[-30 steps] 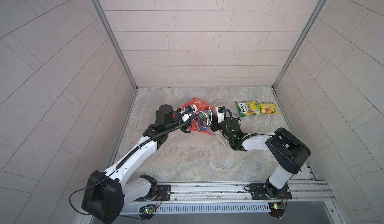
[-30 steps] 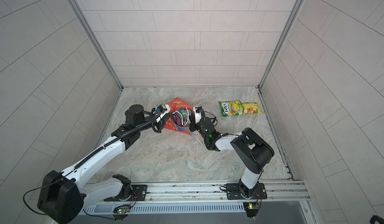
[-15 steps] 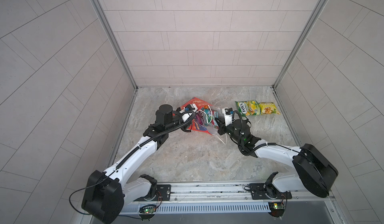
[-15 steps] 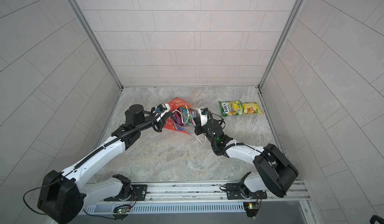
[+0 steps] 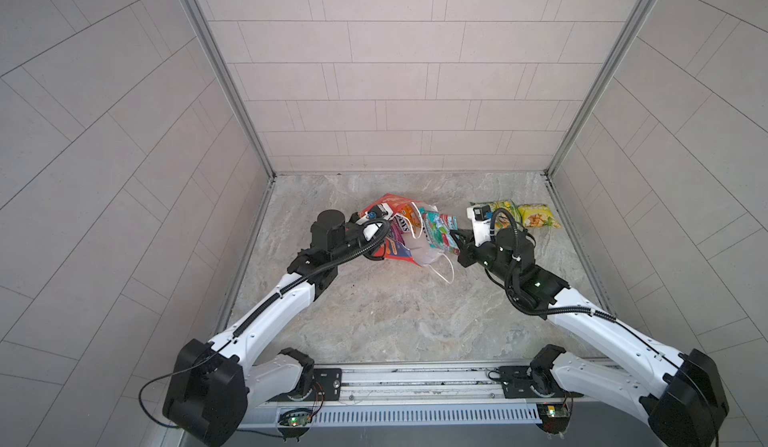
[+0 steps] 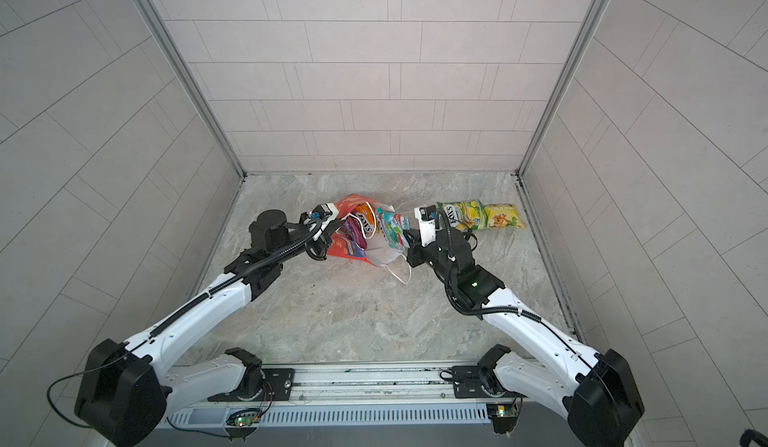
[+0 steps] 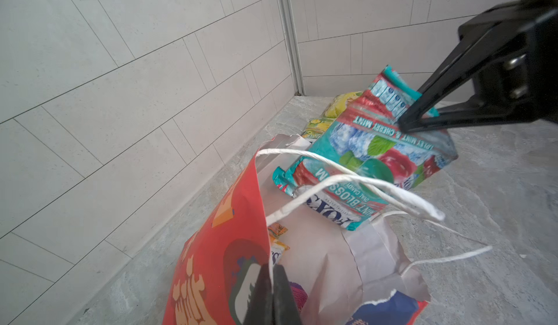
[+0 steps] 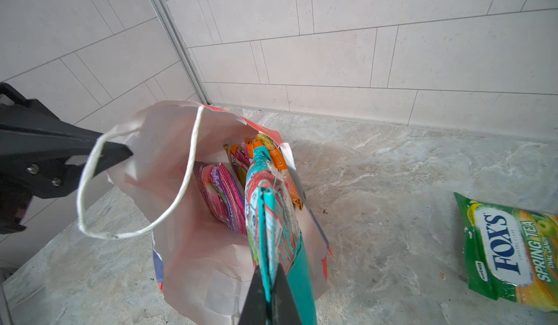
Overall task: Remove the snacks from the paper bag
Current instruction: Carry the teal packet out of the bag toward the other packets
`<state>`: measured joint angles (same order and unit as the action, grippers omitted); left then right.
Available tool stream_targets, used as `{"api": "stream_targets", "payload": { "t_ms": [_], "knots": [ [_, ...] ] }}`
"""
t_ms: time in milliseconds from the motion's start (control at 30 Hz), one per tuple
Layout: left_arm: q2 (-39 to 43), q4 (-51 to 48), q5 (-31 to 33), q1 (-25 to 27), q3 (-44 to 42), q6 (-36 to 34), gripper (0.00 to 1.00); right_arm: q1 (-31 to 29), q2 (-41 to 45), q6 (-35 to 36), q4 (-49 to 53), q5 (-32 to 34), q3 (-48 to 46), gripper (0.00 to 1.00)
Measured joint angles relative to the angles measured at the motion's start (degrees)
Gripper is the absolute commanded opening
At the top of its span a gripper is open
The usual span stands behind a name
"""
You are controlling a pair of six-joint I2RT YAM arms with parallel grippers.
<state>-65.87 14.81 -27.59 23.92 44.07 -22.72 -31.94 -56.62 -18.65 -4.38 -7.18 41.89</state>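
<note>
The red paper bag (image 5: 422,251) (image 6: 376,251) lies tilted on the marble floor, its white mouth facing right. My left gripper (image 7: 273,281) (image 5: 388,233) is shut on the bag's red rim (image 7: 217,248). My right gripper (image 8: 270,281) (image 5: 455,233) is shut on the edge of a teal snack packet (image 8: 271,217) (image 7: 377,154) (image 6: 392,229), held just above the bag's mouth. Inside the bag (image 8: 181,242) I see an orange packet (image 8: 277,157) and a pink-purple packet (image 8: 223,199). A green packet (image 5: 500,212) (image 8: 510,248) and a yellow packet (image 5: 538,215) lie on the floor at the back right.
The bag's white cord handles (image 8: 187,169) (image 5: 444,272) loop loosely around its mouth and onto the floor. Tiled walls close in the back and both sides. A metal rail (image 5: 415,382) runs along the front edge.
My right arm has swung out to the right and drawn back, pulling the teal packet up out of the bag's mouth. The left arm has held still on the bag's rim.
</note>
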Motion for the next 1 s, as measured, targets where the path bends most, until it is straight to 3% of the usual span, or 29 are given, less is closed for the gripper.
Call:
{"api": "stream_targets", "payload": {
  "t_ms": [400, 667, 1000],
  "knots": [
    [0.1, 3.0, 7.3, 0.0, -0.6, 0.9, 0.0, 14.3, 7.1, -6.9, 8.1, -9.4, 4.8, 0.0],
    [0.6, 4.2, 9.7, 0.0, -1.4, 1.6, 0.0, 26.2, 7.5, -17.3, 8.6, -8.8, 4.8, 0.0],
    [2.1, 4.2, 9.0, 0.0, -2.4, 2.2, 0.0, 43.3, 2.0, -33.6, 2.8, -6.0, 0.4, 0.0]
  ]
}}
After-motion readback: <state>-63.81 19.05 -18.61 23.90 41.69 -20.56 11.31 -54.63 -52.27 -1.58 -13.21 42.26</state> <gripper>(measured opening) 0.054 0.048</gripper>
